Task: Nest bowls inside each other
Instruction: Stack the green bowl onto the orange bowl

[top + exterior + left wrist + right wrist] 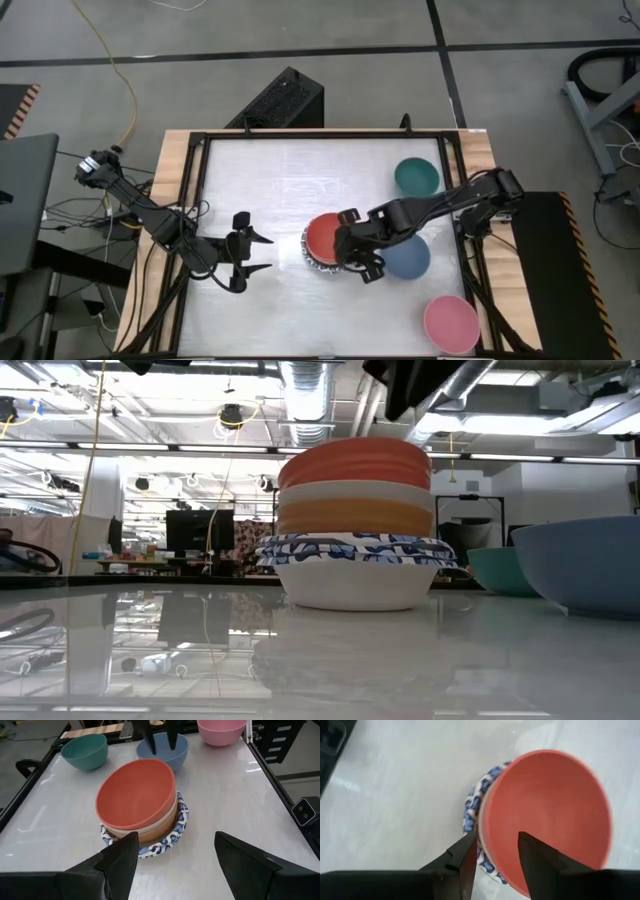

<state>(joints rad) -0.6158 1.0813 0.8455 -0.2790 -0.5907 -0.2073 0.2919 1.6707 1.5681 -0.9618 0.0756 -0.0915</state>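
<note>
A stack of nested bowls stands mid-table: a red bowl [322, 238] on top, then a cream bowl [355, 490], an orange bowl [355, 518] and a white bowl with a blue-patterned rim [355, 565], whose base rests on the table. My right gripper [497, 837] hovers open above the stack's right rim, one finger over each side of the red bowl's edge, clear of it in the low view. My left gripper [265, 253] waits open to the left of the stack. Three single bowls stand on the table: slate-blue [408, 258], dark green [416, 177] and pink [450, 322].
A black frame [195, 200] runs along the table's edges. The slate-blue bowl stands close beside the stack, under my right arm. Bare tabletop [270, 170] lies on the far left and in front of the stack.
</note>
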